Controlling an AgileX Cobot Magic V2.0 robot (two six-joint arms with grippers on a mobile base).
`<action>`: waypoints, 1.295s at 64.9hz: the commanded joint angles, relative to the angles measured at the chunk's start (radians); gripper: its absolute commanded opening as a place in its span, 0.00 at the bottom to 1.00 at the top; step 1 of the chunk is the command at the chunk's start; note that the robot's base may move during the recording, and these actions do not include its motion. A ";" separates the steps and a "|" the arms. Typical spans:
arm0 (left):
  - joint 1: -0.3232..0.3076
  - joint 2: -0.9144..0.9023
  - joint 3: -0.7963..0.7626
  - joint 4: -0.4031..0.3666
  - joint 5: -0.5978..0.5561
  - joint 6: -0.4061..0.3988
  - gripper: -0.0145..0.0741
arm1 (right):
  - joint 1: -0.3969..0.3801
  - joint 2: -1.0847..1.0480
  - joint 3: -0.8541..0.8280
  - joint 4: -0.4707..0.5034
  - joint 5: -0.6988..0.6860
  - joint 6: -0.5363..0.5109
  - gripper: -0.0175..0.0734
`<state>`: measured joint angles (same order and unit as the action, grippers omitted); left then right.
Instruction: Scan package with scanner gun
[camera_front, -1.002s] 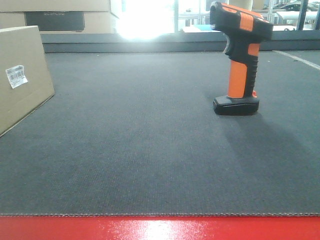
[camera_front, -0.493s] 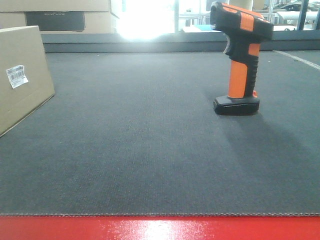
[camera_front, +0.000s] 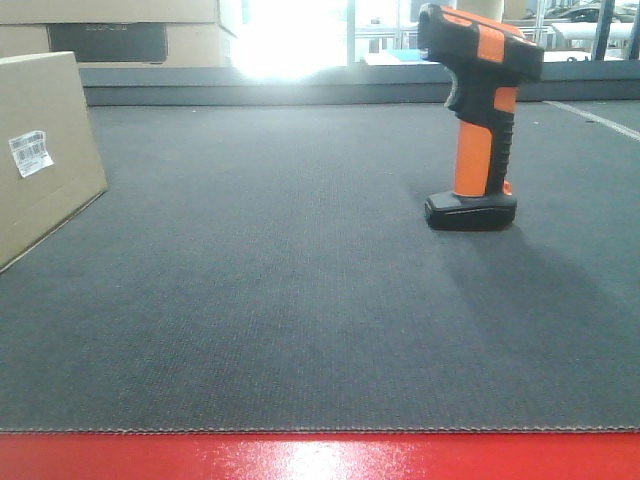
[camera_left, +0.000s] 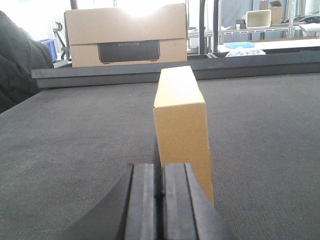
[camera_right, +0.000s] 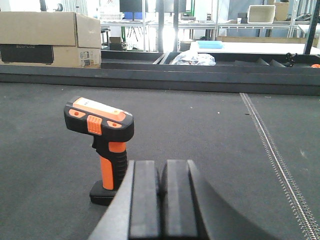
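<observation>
An orange-and-black pistol-grip scanner gun (camera_front: 478, 120) is seen standing upright on the dark-carpeted counter (camera_front: 280, 300), well apart from the barcode-labelled tan cardboard package (camera_front: 40, 150). Both the left end effector (camera_left: 161, 200) and right end effector (camera_right: 161, 200) are pressed closed, empty; whether scanning is pending or done cannot be told.

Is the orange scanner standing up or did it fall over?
Standing up. The scanner rests on its flat black base on the mat, handle straight up, head on top. Nothing holds it.
</observation>
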<state>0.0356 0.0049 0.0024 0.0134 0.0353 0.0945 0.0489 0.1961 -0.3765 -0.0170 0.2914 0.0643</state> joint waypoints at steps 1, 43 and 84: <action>0.000 -0.005 -0.002 -0.007 -0.025 -0.006 0.04 | -0.006 -0.002 0.002 0.002 -0.015 -0.002 0.01; 0.000 -0.005 -0.002 -0.007 -0.025 -0.006 0.04 | -0.010 -0.002 0.014 0.017 -0.015 -0.002 0.01; 0.000 -0.005 -0.002 -0.007 -0.025 -0.006 0.04 | -0.181 -0.196 0.376 0.172 -0.105 -0.117 0.01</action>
<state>0.0356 0.0049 0.0024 0.0134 0.0315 0.0945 -0.1262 0.0089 -0.0128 0.1586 0.2125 -0.0432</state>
